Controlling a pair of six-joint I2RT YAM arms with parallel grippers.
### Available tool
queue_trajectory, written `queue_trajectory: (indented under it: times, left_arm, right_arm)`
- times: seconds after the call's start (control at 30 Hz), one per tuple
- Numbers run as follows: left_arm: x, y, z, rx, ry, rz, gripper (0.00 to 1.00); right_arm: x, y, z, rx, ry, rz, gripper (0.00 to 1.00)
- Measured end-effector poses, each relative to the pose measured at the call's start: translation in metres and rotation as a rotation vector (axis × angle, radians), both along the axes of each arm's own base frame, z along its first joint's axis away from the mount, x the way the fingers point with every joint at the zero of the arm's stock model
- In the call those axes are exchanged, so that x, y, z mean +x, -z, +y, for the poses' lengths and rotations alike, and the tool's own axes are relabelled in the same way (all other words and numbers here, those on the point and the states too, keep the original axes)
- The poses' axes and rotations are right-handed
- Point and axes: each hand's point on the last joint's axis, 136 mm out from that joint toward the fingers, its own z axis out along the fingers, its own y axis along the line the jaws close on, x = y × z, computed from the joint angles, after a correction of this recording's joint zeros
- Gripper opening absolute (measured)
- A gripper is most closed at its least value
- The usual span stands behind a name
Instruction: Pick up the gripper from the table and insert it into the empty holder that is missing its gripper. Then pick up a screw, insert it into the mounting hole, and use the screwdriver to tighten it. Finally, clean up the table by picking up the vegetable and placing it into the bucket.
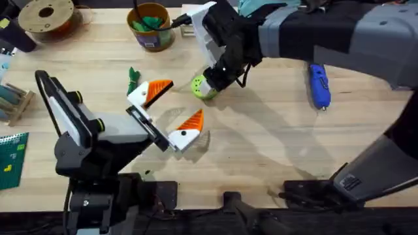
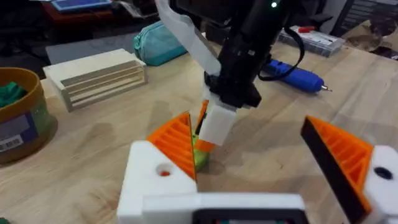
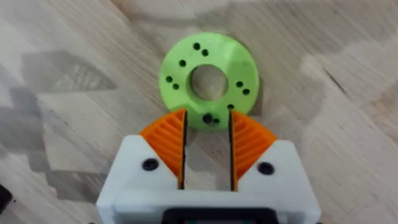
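Observation:
My right gripper [image 1: 212,78] reaches across the table [image 1: 274,137] and hangs just over a lime-green ring [image 1: 202,87]. Its orange fingers [image 3: 166,140] stand a narrow gap apart at the ring's rim [image 3: 208,78]. A dark spot lies between the fingertips; I cannot tell whether it is a screw or a hole. My left gripper [image 1: 173,108] is wide open beside the ring, with orange wedge fingers [image 2: 177,143] on white mounts. The vegetable [image 1: 133,77] lies left of it. The blue screwdriver [image 1: 319,85] lies to the right. The bucket [image 1: 151,26] stands at the back. The gripper piece is already in its holder on my left gripper, its screw hole still empty.
A brown filament spool [image 1: 46,16] sits at the back left. A wooden rack [image 1: 13,101] and a green board [image 1: 10,156] lie at the left edge. A slatted wooden box [image 2: 96,74] and a teal pouch [image 2: 158,43] lie to the right of the bucket [image 2: 18,118].

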Motion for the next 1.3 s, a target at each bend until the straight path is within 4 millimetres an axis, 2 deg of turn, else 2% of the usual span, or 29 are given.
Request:
queue_trajectory:
  times: [0.23,0.5,0.83,1.03,1.2,1.3]
  left_arm:
    - [0.0,0.0,0.0,0.0,0.0,0.0,0.985]
    - [0.0,-0.0001,0.0,0.0,0.0,0.0,0.985]
    - [0.0,0.0,0.0,0.0,0.0,0.0,0.985]
    - [0.0,0.0,0.0,0.0,0.0,0.0,0.985]
    - [0.0,0.0,0.0,0.0,0.0,0.0,0.985]
    - [0.0,0.0,0.0,0.0,0.0,0.0,0.985]
  right_arm:
    - [0.0023,0.0008,-0.0036,-0.021,0.008,-0.013,0.347]
    - [-0.0039,0.0012,0.0034,-0.037,-0.016,-0.026,0.347]
    - [-0.0025,0.0019,0.002,-0.09,-0.017,-0.072,0.343]
    - [-0.0013,0.0019,0.0008,-0.097,-0.014,-0.078,0.185]
    - [-0.0012,0.0019,0.0008,-0.097,-0.014,-0.079,0.152]
    - [-0.0012,0.0019,0.0008,-0.098,-0.017,-0.08,0.019]
